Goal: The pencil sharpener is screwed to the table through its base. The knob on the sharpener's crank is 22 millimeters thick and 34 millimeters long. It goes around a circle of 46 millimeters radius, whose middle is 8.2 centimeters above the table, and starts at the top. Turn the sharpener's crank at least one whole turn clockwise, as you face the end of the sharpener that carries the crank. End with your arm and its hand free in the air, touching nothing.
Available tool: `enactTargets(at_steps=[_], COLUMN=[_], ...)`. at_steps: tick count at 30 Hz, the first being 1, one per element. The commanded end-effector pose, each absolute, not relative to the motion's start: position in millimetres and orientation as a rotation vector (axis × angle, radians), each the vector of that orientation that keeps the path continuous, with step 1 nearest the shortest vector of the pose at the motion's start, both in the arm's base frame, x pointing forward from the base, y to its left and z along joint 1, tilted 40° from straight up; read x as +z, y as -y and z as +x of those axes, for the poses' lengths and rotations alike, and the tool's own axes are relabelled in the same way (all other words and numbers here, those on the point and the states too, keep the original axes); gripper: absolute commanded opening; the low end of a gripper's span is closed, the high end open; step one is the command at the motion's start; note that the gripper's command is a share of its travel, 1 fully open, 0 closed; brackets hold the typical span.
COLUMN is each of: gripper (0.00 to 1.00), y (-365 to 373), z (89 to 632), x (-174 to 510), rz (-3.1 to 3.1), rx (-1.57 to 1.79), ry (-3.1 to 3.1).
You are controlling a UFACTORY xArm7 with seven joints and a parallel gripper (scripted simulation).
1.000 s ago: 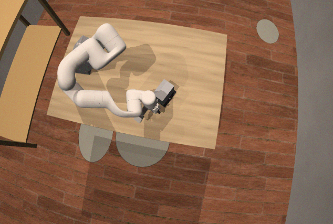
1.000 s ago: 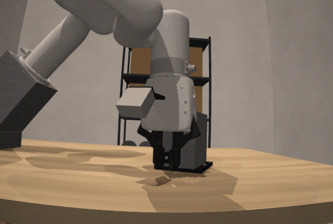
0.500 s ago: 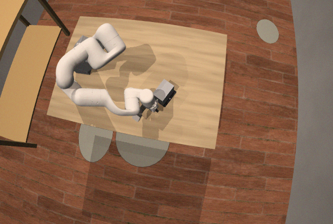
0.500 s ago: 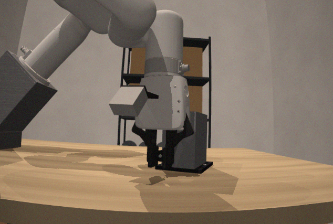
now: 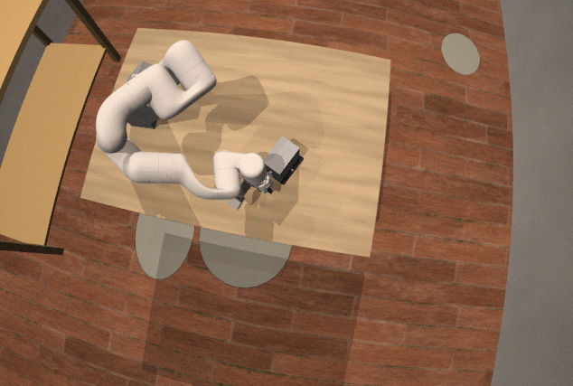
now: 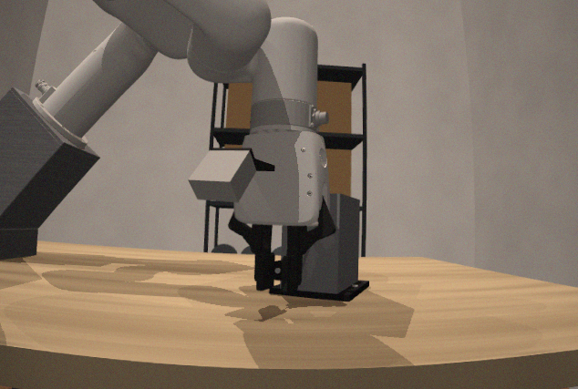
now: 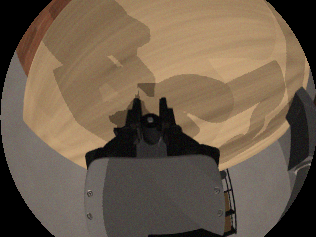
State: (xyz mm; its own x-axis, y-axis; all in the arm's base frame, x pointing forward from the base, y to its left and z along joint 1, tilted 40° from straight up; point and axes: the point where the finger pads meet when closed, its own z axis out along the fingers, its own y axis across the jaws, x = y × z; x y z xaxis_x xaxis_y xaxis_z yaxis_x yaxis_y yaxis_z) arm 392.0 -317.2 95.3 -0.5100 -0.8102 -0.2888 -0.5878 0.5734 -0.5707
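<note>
— One shelf rack behind the desk; nothing blocks the arm.
— And the grey pencil sharpener?
— Near the desk's front edge, on its black base. The pincer is clamped on the knob, low beside it.

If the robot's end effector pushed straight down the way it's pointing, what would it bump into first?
Most likely the wooden table. The end effector, shut on the crank knob, points straight down with its fingertips just above the tabletop, beside the pencil sharpener.

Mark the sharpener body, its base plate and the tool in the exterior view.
sharpener body (image 6: 343, 244), exterior view, on its grey side wall.
base plate (image 6: 352, 290), exterior view, on the black plate's free right corner.
tool (image 6: 278, 277), exterior view, midway between the fingertips, shut on the crank knob.
</note>
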Motion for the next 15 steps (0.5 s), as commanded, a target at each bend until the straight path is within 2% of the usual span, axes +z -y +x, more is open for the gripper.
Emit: enactTargets(at_steps=[1, 15], gripper=[0.0, 0.0], y=[317.9, 314.1], z=[391.8, 386.6], x=[96.5, 95.1], rz=[-1.114, -1.114], rx=[-0.555, -0.555], ry=[-2.273, -2.273])
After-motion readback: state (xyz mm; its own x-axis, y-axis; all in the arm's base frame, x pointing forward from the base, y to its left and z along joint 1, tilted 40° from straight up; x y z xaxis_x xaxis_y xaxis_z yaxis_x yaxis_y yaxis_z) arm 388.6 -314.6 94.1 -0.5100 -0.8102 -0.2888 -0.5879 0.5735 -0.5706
